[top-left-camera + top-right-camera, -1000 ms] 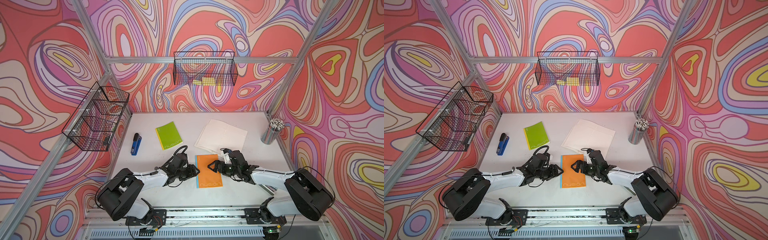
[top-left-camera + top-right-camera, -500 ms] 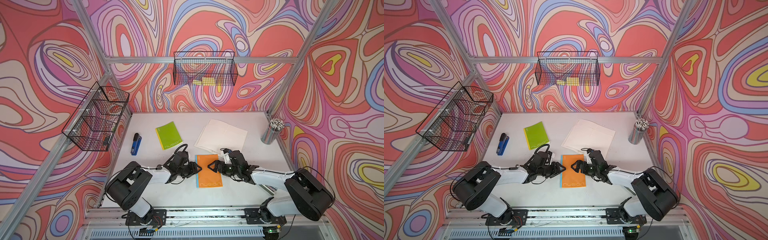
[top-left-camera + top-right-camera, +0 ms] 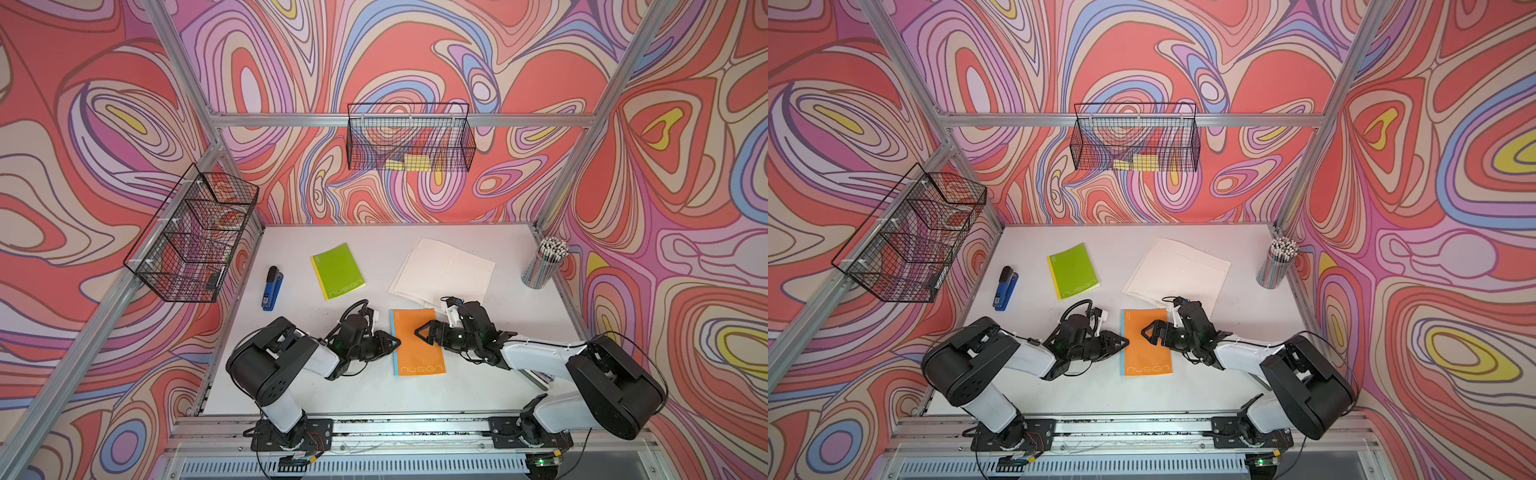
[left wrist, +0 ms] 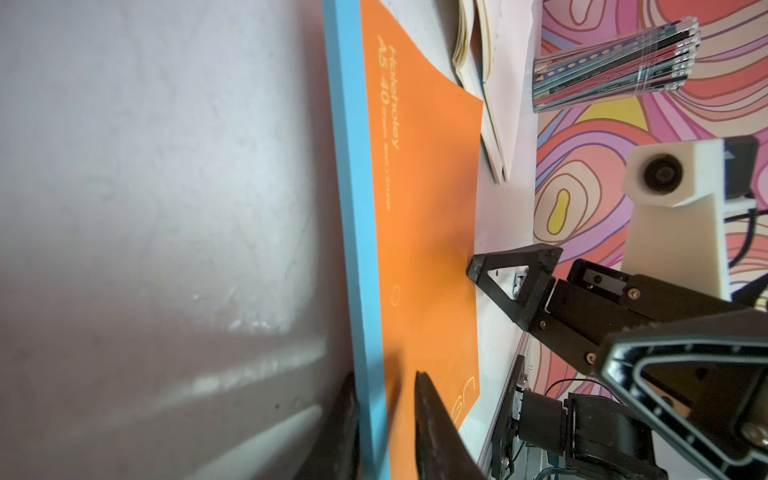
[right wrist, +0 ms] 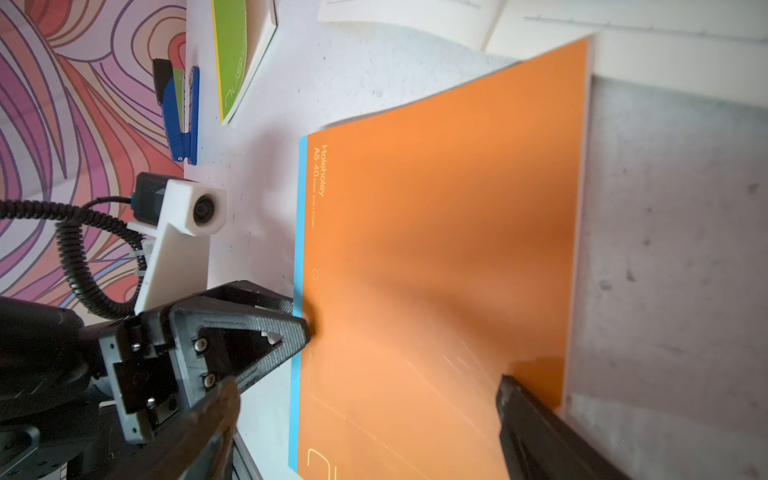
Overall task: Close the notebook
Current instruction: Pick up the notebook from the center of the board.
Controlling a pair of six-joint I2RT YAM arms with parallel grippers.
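Two grippers at the notebook (image 3: 417,345): left gripper (image 3: 397,343) has narrowed, spine (image 4: 353,208) between its fingers (image 4: 432,415), grip unclear; right gripper (image 3: 419,332) stays wide, one fingertip (image 5: 511,390) on the cover (image 5: 436,249).

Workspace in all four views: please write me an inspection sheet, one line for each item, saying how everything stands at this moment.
surface: white tabletop, faint scuffs and specks.
job's things: orange notebook lies shut, blue spine toward the left arm; open notebook behind it shows white pages.
clutter: green notebook, blue stapler, pencil cup.
grippers: left gripper at the blue spine, jaws close together, grip cannot be told; right gripper at the cover's free edge, jaws open.
cables: coiled black cable at the left wrist.
surroundings: back wire basket, side wire basket, patterned walls.
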